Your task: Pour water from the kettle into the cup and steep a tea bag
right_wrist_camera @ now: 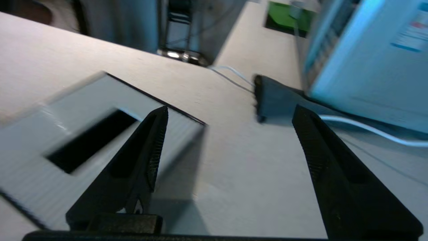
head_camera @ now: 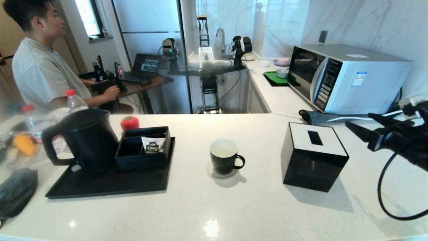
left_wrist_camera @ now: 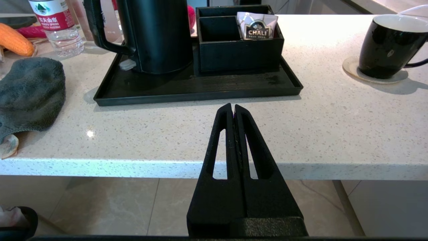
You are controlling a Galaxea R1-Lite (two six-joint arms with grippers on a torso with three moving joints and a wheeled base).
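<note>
- Nothing poured or steeped yet — kettle stands on its tray, cup alone mid-tabletop.
- Right tool spread wide, empty, beside the tissue box.
- Left tool pinched closed, parked just in front of the near tabletop edge.

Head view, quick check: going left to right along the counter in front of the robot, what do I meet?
kettle → compartment box holding the CHALI sachet, both on the black tray → cup → black tissue box → right gripper, jaws open, empty.
</note>
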